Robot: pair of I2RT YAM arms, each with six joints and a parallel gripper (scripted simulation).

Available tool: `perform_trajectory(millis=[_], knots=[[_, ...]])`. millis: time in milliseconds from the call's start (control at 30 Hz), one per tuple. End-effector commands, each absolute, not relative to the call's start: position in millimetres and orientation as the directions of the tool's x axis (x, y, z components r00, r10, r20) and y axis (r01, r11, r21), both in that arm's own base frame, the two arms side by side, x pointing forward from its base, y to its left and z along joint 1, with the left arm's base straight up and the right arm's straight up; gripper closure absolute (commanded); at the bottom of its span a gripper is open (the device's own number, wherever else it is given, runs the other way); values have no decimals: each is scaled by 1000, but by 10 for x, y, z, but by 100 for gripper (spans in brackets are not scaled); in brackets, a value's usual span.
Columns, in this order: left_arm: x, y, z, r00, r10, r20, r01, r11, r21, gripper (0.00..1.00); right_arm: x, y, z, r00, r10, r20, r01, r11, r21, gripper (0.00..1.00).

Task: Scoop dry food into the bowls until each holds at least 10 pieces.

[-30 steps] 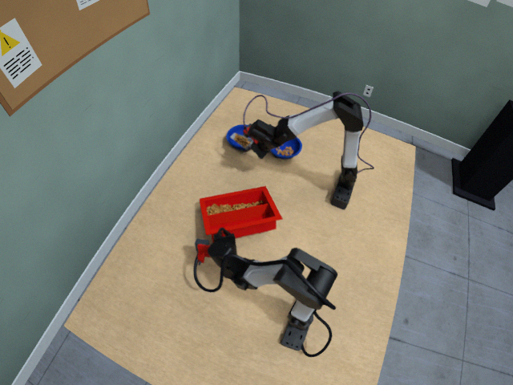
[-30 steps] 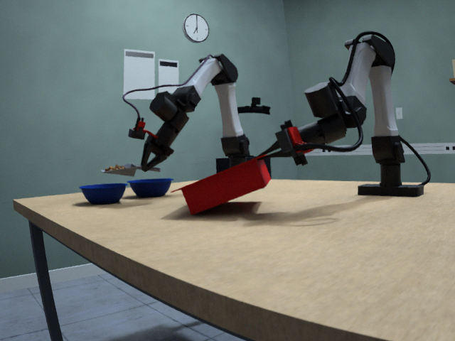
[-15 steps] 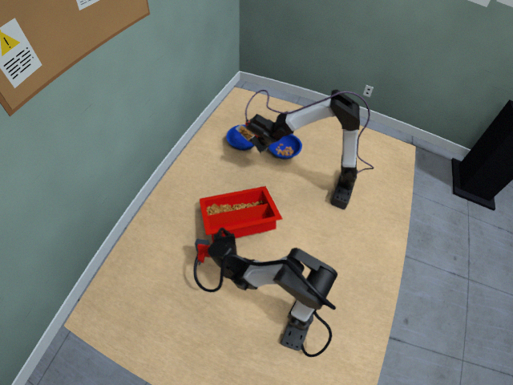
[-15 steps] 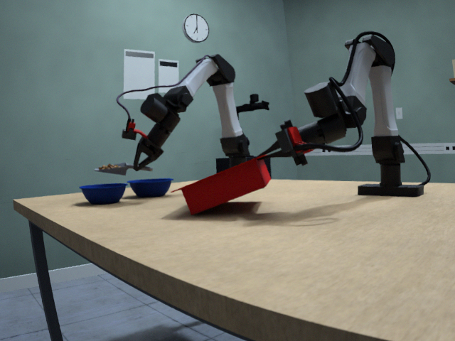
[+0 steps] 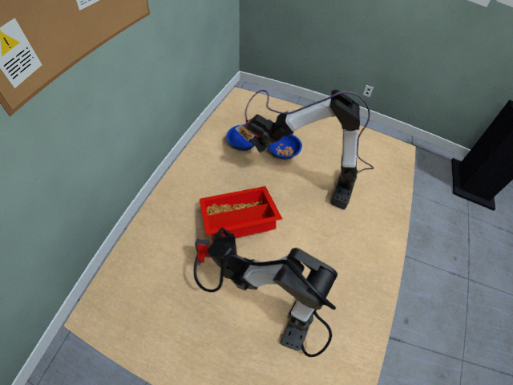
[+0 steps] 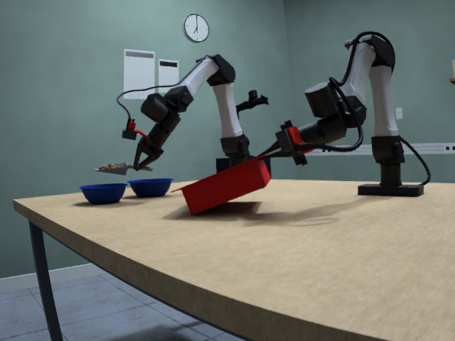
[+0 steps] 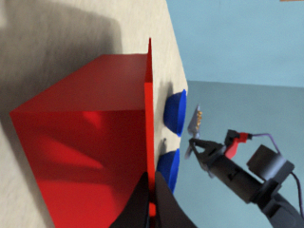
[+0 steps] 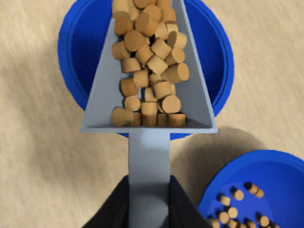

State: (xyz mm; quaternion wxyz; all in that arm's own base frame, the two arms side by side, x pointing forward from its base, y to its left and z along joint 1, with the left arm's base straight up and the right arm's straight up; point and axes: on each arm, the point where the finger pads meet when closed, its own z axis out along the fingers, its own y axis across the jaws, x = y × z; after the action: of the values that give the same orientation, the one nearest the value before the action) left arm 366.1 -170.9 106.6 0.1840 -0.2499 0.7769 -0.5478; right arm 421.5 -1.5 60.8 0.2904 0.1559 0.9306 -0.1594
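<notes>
The red box [image 5: 244, 229] [image 6: 227, 189] [image 7: 85, 161] is tilted, resting on its bottom edge nearest the bowls, with food [image 5: 225, 208] gathered along that side. My left gripper [image 6: 261, 157] [image 7: 151, 180] is shut on its raised rim. My right gripper [image 6: 136, 168] [image 8: 149, 183] is shut on the handle of the grey scoop [image 6: 119, 170] [image 8: 201, 111]. The scoop is loaded with many pieces and hangs above one blue bowl [image 5: 236, 143] [image 6: 104, 194] [image 8: 76, 62]. No food shows in that bowl, though the scoop hides part of it. The other blue bowl [image 5: 296, 145] [image 6: 150, 188] [image 8: 252, 166] holds several pieces. Both bowls stand upright.
The wooden table [image 5: 174, 298] [image 6: 293, 249] carries everything. The two bowls stand side by side, close together. The box stands between the bowls and my left arm. A green wall [image 5: 136, 107] runs along the table's far side from the arm bases.
</notes>
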Motion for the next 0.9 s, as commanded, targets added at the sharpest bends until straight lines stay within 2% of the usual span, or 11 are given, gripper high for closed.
perform_trajectory(millis=[0,867], knots=[[3774,-1777,1453,-815,-567,-118,-46,266,-963,100,4255,37,649,-771,183,-610,376,904,-204,100],[3774,-1777,1453,-815,-567,-118,-46,266,-963,100,4328,-71,995,-793,328,-513,386,922,-8,100]])
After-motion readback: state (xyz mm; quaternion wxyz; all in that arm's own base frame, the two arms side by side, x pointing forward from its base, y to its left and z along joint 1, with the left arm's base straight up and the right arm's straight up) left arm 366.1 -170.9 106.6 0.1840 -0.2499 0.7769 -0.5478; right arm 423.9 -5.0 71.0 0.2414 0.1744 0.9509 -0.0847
